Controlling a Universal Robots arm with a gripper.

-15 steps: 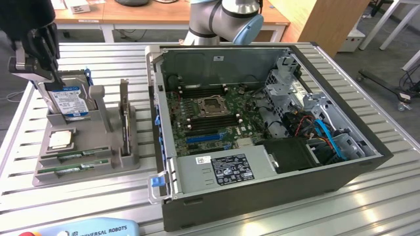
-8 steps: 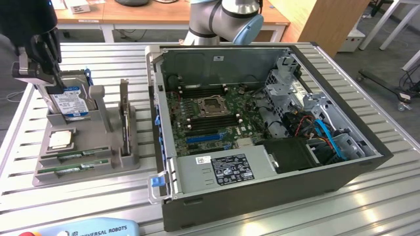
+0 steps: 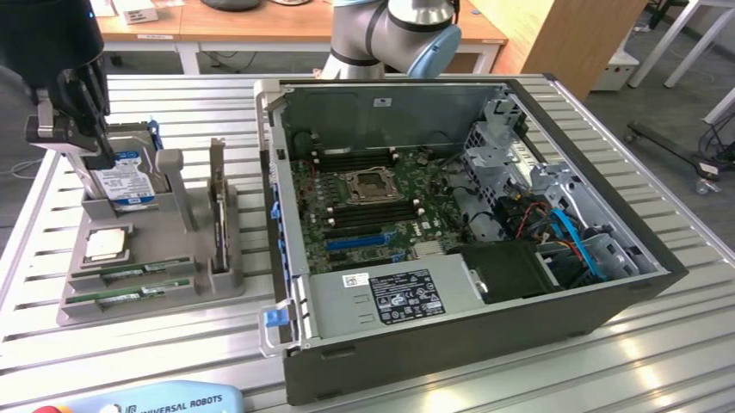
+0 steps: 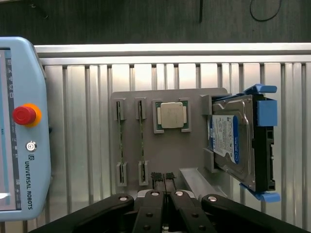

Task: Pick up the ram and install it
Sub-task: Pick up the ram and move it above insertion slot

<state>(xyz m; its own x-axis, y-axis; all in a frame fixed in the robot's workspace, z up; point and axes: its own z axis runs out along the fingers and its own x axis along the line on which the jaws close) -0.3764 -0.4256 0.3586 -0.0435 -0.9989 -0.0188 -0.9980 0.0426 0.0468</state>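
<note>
Two green ram sticks [image 4: 120,141] [image 4: 142,140] stand on edge in slots of the grey holder [image 4: 194,99]. In the exterior view these ram sticks [image 3: 126,277] sit at the holder's [image 3: 161,249] near end. My gripper [image 4: 163,177] hangs high above the holder, its fingers shut together with nothing between them, well apart from the sticks. In the exterior view the gripper [image 3: 89,146] is at the upper left, in front of the hard drive.
The holder also carries a silver processor chip [image 4: 171,115] and a blue-labelled hard drive [image 4: 233,141]. An open computer case [image 3: 597,297] with its motherboard [image 3: 367,202] lies on the exterior view's right. A teach pendant [image 4: 24,126] rests on the slatted table [image 3: 643,361].
</note>
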